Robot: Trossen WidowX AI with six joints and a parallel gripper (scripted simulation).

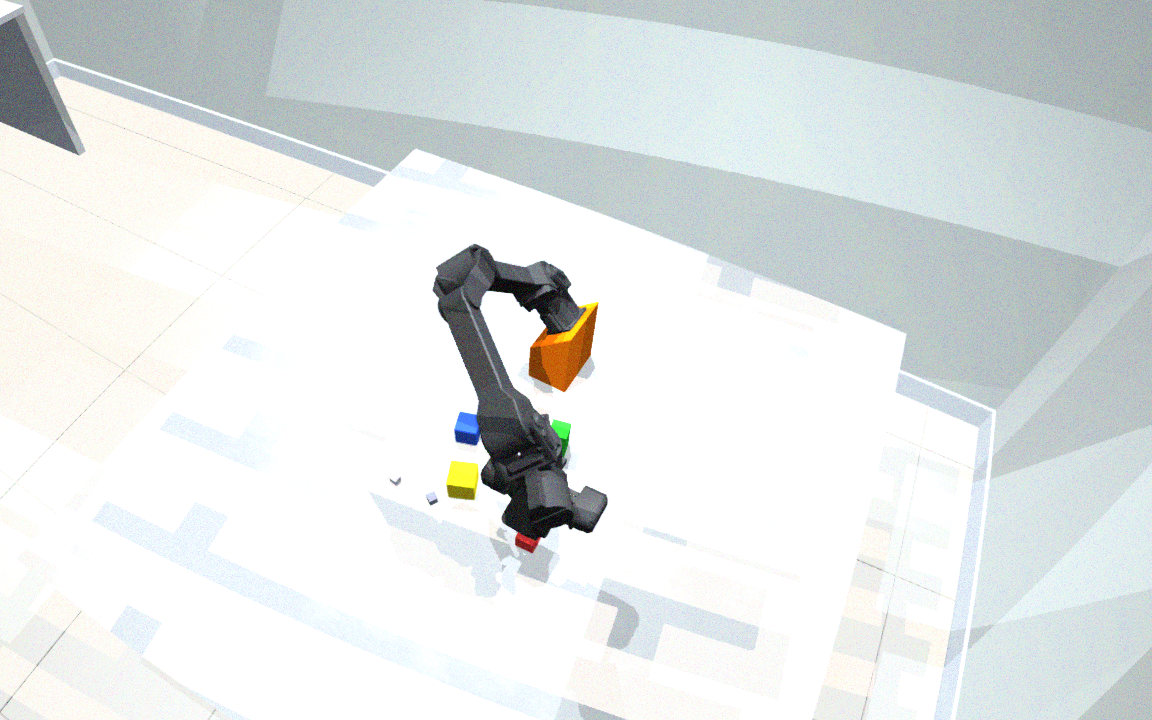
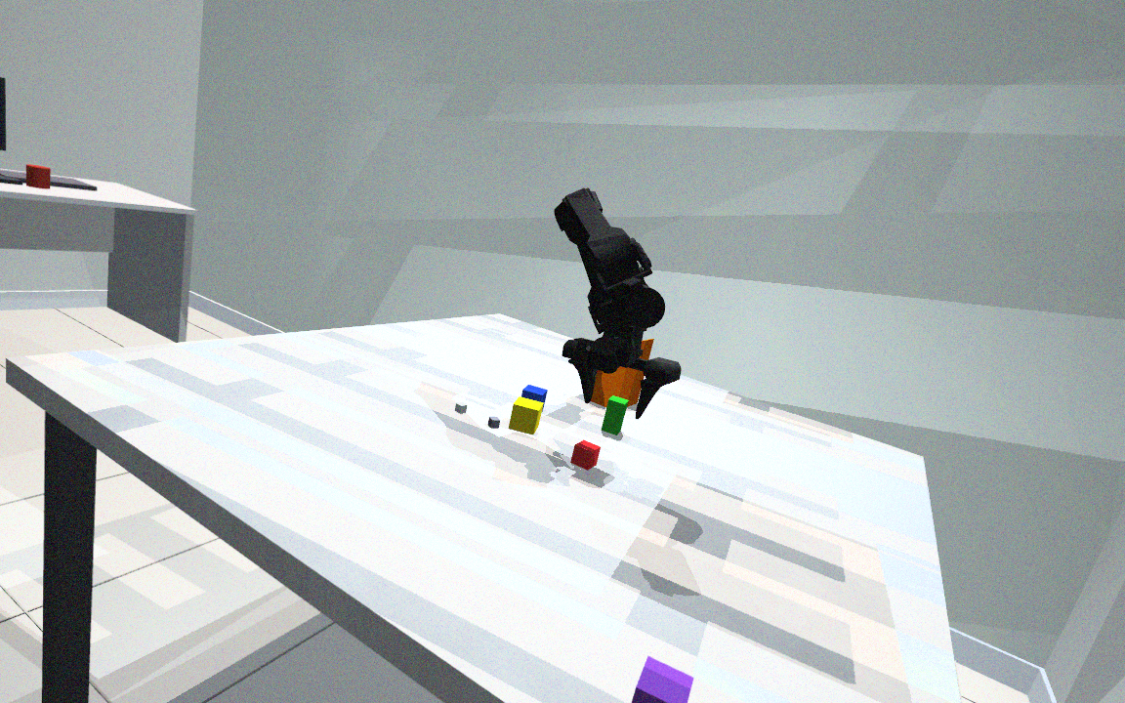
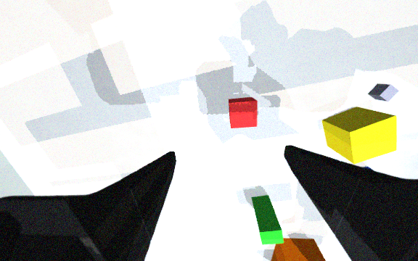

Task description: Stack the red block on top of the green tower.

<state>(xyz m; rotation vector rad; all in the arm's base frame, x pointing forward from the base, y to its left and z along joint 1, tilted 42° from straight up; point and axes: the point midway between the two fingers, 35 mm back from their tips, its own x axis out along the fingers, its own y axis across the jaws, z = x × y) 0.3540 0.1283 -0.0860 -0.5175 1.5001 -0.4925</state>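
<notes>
The small red block [image 1: 524, 541] [image 2: 585, 453] [image 3: 243, 112] lies on the white table [image 2: 287, 454], apart from everything else. The green tower [image 1: 560, 432] [image 2: 613, 416] [image 3: 267, 219], a tall narrow green block, stands upright behind it. My gripper [image 1: 551, 526] [image 2: 614, 407] [image 3: 229, 153] is open wide and empty. It hangs above the table, over the stretch between the tower and the red block, fingers pointing down. In the wrist view the red block lies ahead of the fingertips and the tower shows low between the fingers.
A yellow block [image 1: 461, 479] [image 2: 525, 415] [image 3: 361, 134] and a blue block [image 1: 466, 427] [image 2: 534, 392] lie left of the tower. An orange wedge [image 1: 562, 353] [image 2: 619, 382] [image 3: 297, 250] stands at the arm's base. Two tiny grey cubes [image 1: 431, 497] [image 2: 493, 422] [image 3: 383, 91] lie nearby. A purple block [image 2: 661, 682] sits at the table's near edge.
</notes>
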